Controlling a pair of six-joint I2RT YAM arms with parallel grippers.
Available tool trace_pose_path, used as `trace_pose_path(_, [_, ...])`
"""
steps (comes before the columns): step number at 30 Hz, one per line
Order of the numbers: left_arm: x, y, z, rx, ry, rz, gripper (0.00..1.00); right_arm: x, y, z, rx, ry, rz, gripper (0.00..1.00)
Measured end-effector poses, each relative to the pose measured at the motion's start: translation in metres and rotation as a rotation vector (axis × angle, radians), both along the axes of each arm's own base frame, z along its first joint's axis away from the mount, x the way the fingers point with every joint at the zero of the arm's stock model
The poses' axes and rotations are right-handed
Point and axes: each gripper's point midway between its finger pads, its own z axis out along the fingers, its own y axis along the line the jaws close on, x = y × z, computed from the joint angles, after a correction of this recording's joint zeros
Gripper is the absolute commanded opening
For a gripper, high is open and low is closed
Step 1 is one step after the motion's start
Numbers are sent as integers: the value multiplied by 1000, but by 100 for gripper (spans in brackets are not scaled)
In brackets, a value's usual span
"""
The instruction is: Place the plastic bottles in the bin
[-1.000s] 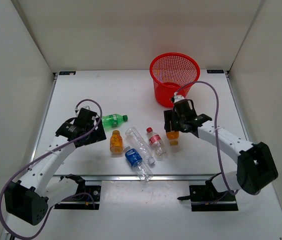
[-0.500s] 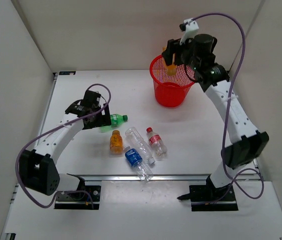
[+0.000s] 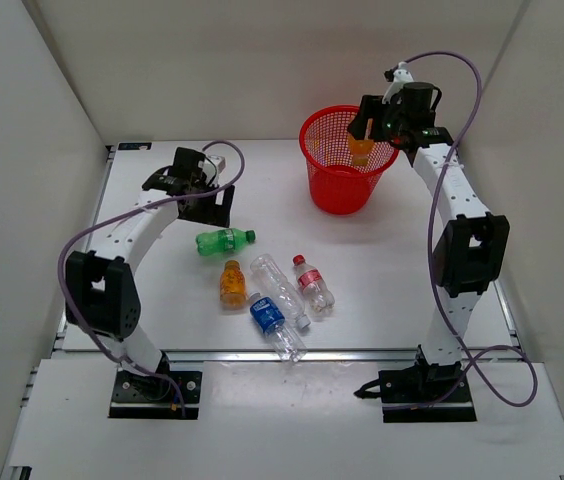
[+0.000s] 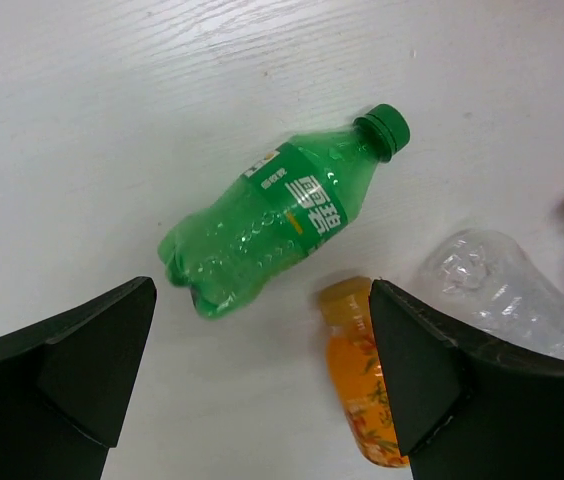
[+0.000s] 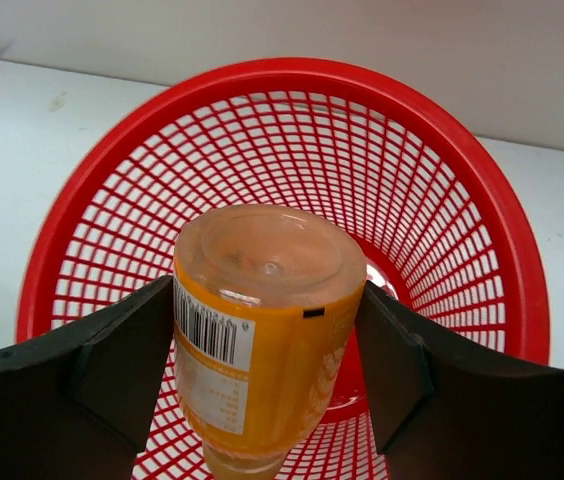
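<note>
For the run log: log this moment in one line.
right gripper: releasing orange bottle over bin | left gripper: open near green bottle

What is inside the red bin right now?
Only bare red mesh shows inside the bin; no bottle lies on the parts visible. The right gripper is releasing an orange bottle neck-down over the opening, and it covers the middle of the floor, so that patch is unseen.

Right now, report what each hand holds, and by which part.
Right hand: orange bottle, grip now opening across its labelled body, over the bin. Left hand: nothing, open above the green bottle.
</note>
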Motion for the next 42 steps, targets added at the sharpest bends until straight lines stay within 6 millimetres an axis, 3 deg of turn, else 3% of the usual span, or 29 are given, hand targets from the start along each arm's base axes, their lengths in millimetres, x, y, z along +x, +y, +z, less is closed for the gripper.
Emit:
trace_pose_path(5, [6,-5,-28,37,51,-159,99,-5,13,18,35,-27,54,83])
trace_pose_path(7, [8,-6,-33,46,49,-208,98,-13,17,26,45,-28,79,97])
trace_pose_path(8, [10,-7,-32,47,38,-231,99,-18,19,32,49,-30,90,99])
trace_pose_path(11, [17,-11,-28,54,9,-291,99,-38,21,52,47,-59,119,99])
trace_pose_path(14, [38,-18,-22,60,-23,-340,98,-66,20,72,39,-91,126,99])
trace_pose_path(18, [56,-22,-36,85,-1,-405,99,-105,8,87,33,-110,94,99])
trace_pose_path(22, [43,-18,-72,117,106,-462,99,-145,-21,76,60,-84,37,99])
trace_pose_path(26, [31,-24,-86,109,164,-501,99,-166,-49,59,74,-42,-42,99])
trace_pose_path(33, [15,-23,-120,138,265,-486,98,-186,-57,39,67,15,-85,99])
trace_pose_path(36, [11,-20,-125,143,282,-450,84,-196,-66,31,81,29,-115,99])
trace_pose_path(38, [13,-18,-125,149,279,-416,66,-202,-70,29,80,28,-137,100])
trace_pose_path(40, [16,-14,-124,161,275,-366,55,-207,-76,27,69,25,-173,99])
trace_pose_path(42, [21,-10,-122,186,259,-317,52,-214,-84,21,55,27,-218,99])
